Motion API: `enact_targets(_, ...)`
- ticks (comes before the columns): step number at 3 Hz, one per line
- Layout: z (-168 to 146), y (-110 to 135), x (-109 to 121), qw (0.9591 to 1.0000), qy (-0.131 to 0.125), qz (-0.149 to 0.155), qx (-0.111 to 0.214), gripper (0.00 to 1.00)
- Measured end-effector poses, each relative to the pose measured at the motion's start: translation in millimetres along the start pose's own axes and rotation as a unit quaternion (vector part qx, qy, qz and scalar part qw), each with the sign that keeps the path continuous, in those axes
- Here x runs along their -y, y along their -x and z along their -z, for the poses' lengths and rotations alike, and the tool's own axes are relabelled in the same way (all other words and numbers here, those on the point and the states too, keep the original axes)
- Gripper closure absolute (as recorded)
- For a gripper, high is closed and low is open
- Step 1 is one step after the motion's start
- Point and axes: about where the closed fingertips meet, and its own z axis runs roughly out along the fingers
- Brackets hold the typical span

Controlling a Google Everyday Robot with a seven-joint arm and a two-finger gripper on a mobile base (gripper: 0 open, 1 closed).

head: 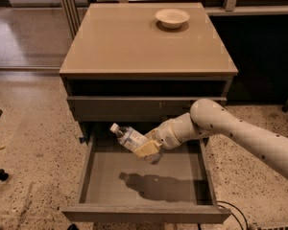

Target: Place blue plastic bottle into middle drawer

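The blue plastic bottle (132,140) is a small clear bottle with a white cap, held tilted with the cap up and to the left. My gripper (148,149) comes in from the right on a white arm and is shut on the bottle's lower body. It holds the bottle in the air over the open middle drawer (101,181), above the back half of its flat grey floor. The bottle's shadow falls on the floor below. The drawer is pulled far out of the cabinet.
The cabinet's tan top (134,37) carries a small white bowl (172,17) at the back right. A closed grey drawer front (134,108) sits just above the open drawer. Speckled floor surrounds the cabinet; a cable (235,210) lies at the front right.
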Motion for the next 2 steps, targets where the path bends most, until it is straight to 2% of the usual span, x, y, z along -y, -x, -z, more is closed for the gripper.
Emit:
enact_targets(1, -34, -12, 14, 0.9991, -0.001, -0.021, -0.036, 1.0)
enact_targets(2, -88, -44, 36, 0.9926, 0.003, -0.061, -0.105, 1.0)
